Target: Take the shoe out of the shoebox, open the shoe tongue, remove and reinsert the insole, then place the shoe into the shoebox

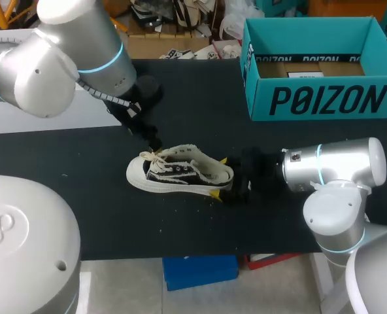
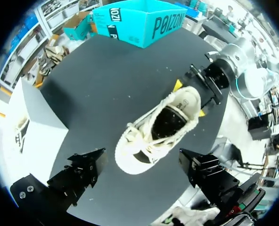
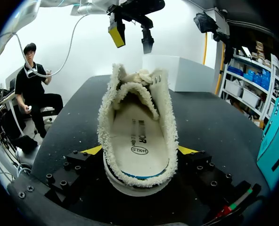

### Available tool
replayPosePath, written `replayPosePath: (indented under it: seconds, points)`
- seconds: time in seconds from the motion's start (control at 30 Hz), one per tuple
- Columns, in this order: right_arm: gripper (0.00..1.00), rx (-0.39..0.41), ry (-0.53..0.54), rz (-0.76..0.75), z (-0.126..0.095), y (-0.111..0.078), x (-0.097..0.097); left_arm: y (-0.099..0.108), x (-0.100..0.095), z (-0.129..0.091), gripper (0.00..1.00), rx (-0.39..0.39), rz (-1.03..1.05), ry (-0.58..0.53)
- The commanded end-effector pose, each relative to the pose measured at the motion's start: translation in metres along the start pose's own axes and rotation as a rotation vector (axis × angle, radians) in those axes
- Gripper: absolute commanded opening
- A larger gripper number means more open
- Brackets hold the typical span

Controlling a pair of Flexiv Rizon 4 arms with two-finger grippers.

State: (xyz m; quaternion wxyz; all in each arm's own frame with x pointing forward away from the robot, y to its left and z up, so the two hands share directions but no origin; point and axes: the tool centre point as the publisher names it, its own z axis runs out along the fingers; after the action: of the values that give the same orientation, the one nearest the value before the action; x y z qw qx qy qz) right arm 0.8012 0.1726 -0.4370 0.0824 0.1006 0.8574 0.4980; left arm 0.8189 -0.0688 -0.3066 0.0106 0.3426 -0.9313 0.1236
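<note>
Right hand (image 3: 140, 150) gripping shoe (image 1: 180, 171) heel; left hand (image 2: 142, 157) hanging open above tongue (image 3: 135, 88); best pinching tongue alone, lifting gently.

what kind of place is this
Probably a robot lab bench: the right claw grips a shoe by its heel on a black table, the left claw hangs above its laces, and an open teal shoebox stands nearby.
</note>
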Motion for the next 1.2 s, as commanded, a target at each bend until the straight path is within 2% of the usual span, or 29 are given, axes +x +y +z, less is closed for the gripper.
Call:
replayPosePath:
  seconds: [0.03, 0.07, 0.23, 0.4, 0.6, 0.8, 0.9, 1.1, 1.2]
  points:
    - [0.0, 0.001, -0.002, 0.002, 0.002, -0.003, 0.0, -0.028, 0.002, 0.01, 1.0, -0.59, -0.832, -0.255]
    - [0.0, 0.001, -0.002, 0.002, 0.002, -0.003, 0.0, -0.031, 0.004, 0.017, 1.0, -0.599, -0.857, -0.334]
    - [0.0, 0.001, -0.002, 0.002, 0.002, -0.003, 0.0, -0.031, 0.004, 0.017, 1.0, -0.678, -0.963, -0.377]
    - [0.0, 0.001, -0.002, 0.002, 0.002, -0.003, 0.0, -0.032, 0.005, 0.018, 1.0, -0.695, -0.975, -0.376]
    - [0.0, 0.001, -0.002, 0.002, 0.002, -0.003, 0.0, -0.047, 0.029, 0.012, 1.0, -0.693, -1.013, -0.417]
    - [0.0, 0.001, -0.002, 0.002, 0.002, -0.003, 0.0, -0.054, 0.047, 0.028, 1.0, -0.722, -1.044, -0.513]
    - [0.0, 0.001, -0.002, 0.002, 0.002, -0.003, 0.0, -0.053, 0.051, 0.039, 1.0, -0.714, -1.058, -0.543]
    - [0.0, 0.001, -0.002, 0.002, 0.002, -0.003, 0.0, -0.053, 0.058, 0.053, 1.0, -0.615, -1.035, -0.534]
    - [0.0, 0.001, -0.002, 0.002, 0.002, -0.003, 0.0, -0.052, 0.067, 0.053, 1.0, -0.54, -0.99, -0.548]
